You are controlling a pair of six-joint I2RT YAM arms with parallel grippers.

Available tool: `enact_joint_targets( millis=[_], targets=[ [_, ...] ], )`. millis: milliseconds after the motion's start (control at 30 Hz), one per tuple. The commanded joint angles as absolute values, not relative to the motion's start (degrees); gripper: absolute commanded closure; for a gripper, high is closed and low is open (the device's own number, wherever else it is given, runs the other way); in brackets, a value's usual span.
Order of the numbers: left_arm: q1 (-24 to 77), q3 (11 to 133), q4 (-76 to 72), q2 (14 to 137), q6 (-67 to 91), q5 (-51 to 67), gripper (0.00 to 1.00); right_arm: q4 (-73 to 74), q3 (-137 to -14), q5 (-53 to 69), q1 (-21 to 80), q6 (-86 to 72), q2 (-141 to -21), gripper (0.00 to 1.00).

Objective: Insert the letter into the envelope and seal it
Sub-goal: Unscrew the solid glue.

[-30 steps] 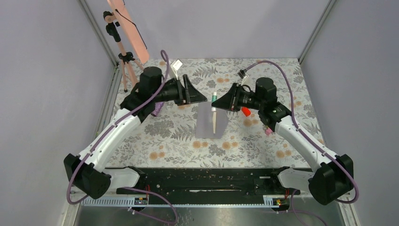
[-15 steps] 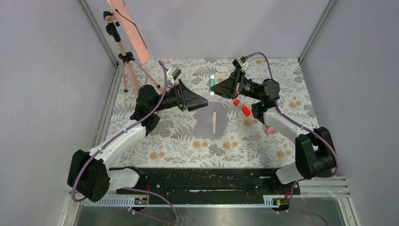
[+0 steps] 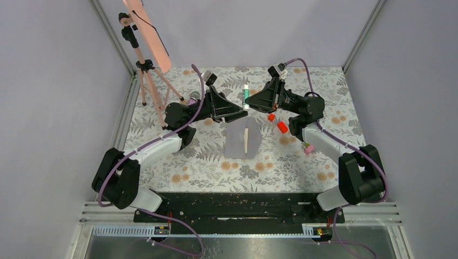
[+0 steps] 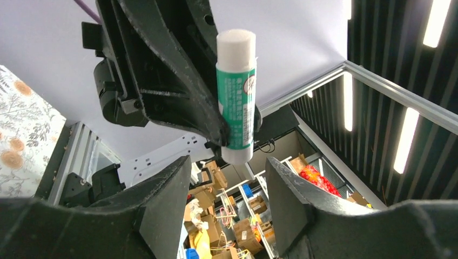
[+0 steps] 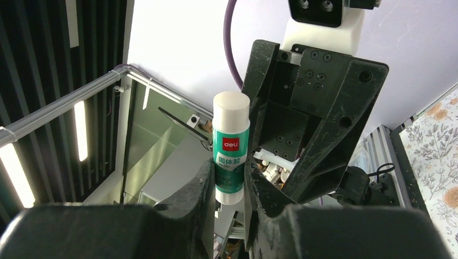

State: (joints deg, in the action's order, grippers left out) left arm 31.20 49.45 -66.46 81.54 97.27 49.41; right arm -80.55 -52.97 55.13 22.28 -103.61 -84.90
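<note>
so, my left claw [image 3: 236,112] is spread wide and pinching nothing, hanging just past the far-left corner of the envelope [image 3: 237,145]; my worry is that if I close it on the glue stick [image 3: 246,95] off-centre, or tug before it's square, the stick twists in the other grip or pops out and lands on the envelope; I honestly can't tell whether that white top end is a cap or bare glue; the stick itself is up in the air just beyond the envelope's far edge; my right claw [image 5: 229,186] is pressed onto its lower green part only, so I reckon any sideways pull could lever it loose; both wrists are also nose to nose over that far edge, so a sloppy move and they knock each other; a couple of red bits [image 3: 282,127] lie just right of the envelope and could get swept on the way down; as for the envelope, it's grey-lilac, lying on the floral table [image 3: 178,156] with nothing touching it; the letter [image 3: 247,137] shows only as a thin cream strip running near-to-far a little right of the envelope's middle, so probably mostly in, though I can't tell how deep; the flap doesn't look pressed down, so sealing isn't done yet
</note>
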Motion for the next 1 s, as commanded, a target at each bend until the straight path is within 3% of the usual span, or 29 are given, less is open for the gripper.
enact_joint_targets(
  millis=[0,433,600,733,800,967],
  targets=[
    [32.1,53.8,-75.6,82.5,100.4,49.5,0.47,-84.7,-53.4,55.1,22.1,-103.8,-83.3,1.00],
    [33.0,56.3,-80.4,87.3,104.9,48.5,0.60,-84.1,-52.6,55.5,22.6,-102.3,-83.8,1.00],
    [33.2,57.1,-80.7,88.3,105.2,48.4,0.65,-77.2,-52.1,56.8,23.3,-96.8,-81.9,1.00],
    [33.3,57.5,-80.1,88.5,105.2,48.2,0.81,-73.6,-52.4,57.5,23.6,-93.7,-81.4,1.00],
    [33.3,57.3,-78.9,88.5,104.7,48.3,0.98,-69.4,-52.2,57.6,23.8,-90.4,-80.5,1.00],
    [33.2,55.3,-68.6,86.7,98.6,49.1,1.00,-38.6,-53.1,53.8,24.8,-66.2,-72.2,1.00]
  ],
)
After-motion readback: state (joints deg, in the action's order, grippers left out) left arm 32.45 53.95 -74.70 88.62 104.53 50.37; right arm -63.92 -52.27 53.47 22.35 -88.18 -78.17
